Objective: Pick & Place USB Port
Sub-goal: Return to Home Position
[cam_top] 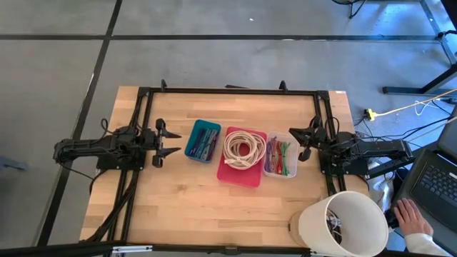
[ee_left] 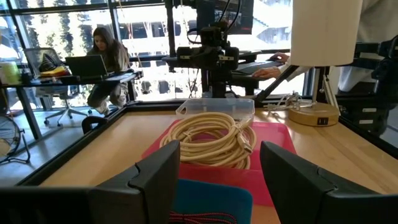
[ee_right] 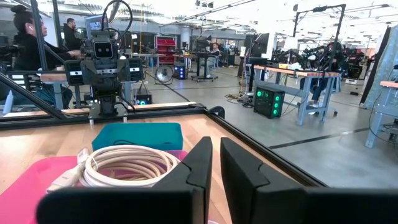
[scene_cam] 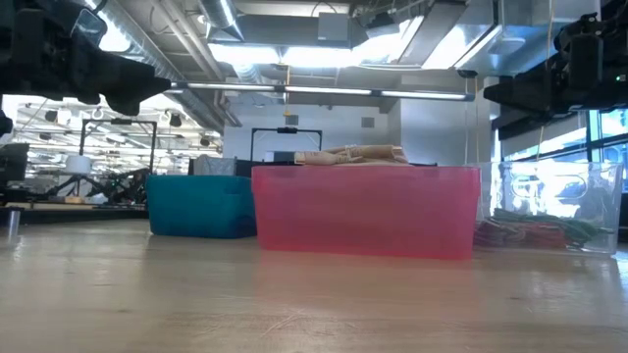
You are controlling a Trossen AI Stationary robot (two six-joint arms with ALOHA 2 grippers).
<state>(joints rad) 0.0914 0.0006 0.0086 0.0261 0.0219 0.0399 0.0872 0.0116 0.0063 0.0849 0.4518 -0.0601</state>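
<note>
Bright overall; windows (ee_left: 149, 31) glaring; faint shadows on table (cam_top: 178, 207).

In the low view the pink bin (scene_cam: 363, 211) hides all but the top of the white cable coil (scene_cam: 353, 154). The teal bin (scene_cam: 201, 206) hides its contents, perhaps thin cables. From above, a person's hand (cam_top: 413, 215) is in full view near the lower right corner.
</note>
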